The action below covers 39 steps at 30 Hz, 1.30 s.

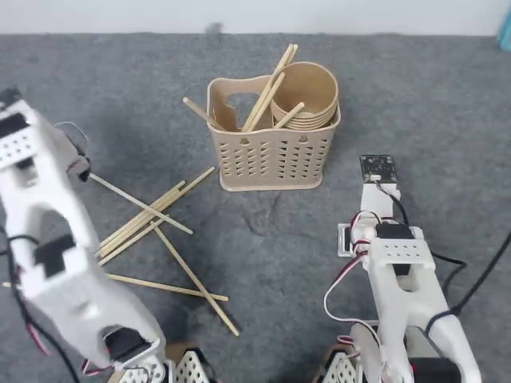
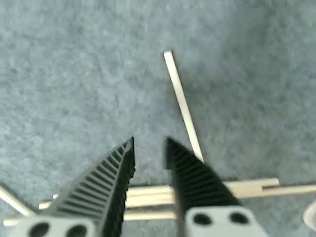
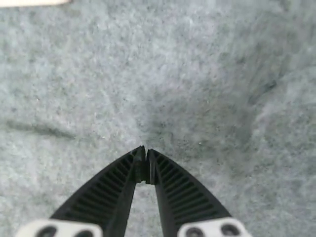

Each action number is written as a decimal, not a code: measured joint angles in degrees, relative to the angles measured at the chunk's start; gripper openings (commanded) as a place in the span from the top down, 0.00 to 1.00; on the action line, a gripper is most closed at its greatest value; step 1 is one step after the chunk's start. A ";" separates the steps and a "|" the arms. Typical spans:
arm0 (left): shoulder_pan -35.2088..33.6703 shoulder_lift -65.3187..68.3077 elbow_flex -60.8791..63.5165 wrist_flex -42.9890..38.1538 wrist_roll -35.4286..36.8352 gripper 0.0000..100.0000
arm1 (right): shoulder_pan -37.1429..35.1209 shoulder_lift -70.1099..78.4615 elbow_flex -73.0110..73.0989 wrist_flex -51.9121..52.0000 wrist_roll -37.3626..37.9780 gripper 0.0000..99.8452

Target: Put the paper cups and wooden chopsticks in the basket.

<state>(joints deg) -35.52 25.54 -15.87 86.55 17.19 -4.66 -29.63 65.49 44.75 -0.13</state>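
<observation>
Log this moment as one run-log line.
left gripper open above loose chopsticks | right gripper shut, empty, above carpet | paper cups nested in basket | stowed chopsticks in basket

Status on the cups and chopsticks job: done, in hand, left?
Done: cups stacked in the basket, with several chopsticks standing in it. In hand: nothing; the left gripper is open over the loose chopsticks, the right gripper shut and empty over bare mat. Left: those loose chopsticks, scattered on the mat left of the basket in the high view.
</observation>
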 measured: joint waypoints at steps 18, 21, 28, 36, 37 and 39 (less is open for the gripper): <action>0.09 38.68 -46.68 11.16 2.46 0.85 | 0.00 0.00 0.00 0.00 0.62 0.99; 0.26 43.08 -51.25 11.60 4.13 0.86 | 0.00 0.00 0.00 0.00 0.62 0.99; 1.67 48.09 -59.25 12.22 5.27 0.98 | 0.00 0.00 0.00 0.00 0.62 0.99; 1.32 47.56 -61.19 12.22 5.10 0.99 | 0.00 0.00 0.00 0.00 0.62 0.99; 0.97 46.77 -61.19 12.22 5.10 0.99 | 0.00 0.00 0.00 0.00 0.62 0.99; 0.88 44.66 -61.19 12.22 5.54 0.99 | 0.00 0.00 0.00 0.00 0.62 0.99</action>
<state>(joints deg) -34.64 70.20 -77.05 98.77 22.73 -4.66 -29.63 65.49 44.75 0.48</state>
